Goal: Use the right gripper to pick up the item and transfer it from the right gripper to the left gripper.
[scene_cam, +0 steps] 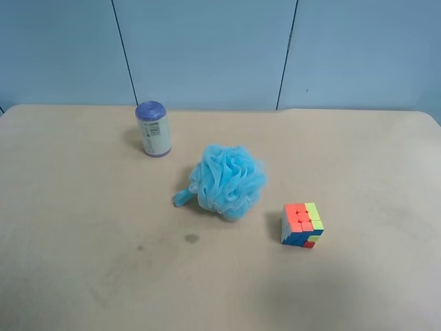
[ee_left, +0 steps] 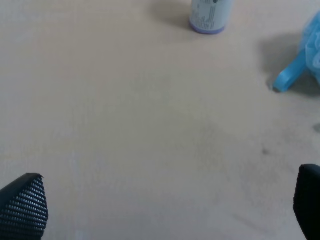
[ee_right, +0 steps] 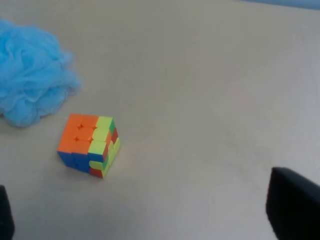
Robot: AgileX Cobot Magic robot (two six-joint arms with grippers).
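The item, a small puzzle cube with an orange top and yellow, green, blue and red squares, rests on the tan table to the right of the blue puff. In the right wrist view the cube lies ahead of my right gripper, apart from it. Only the gripper's black fingertips show at the frame's edges, spread wide and empty. My left gripper is also open and empty, with its textured fingertips above bare table. Neither arm shows in the exterior high view.
A fluffy blue mesh bath puff sits mid-table, close to the cube; it also shows in the right wrist view, and its loop in the left wrist view. A white canister with a purple lid stands behind it. A blue wall backs the table.
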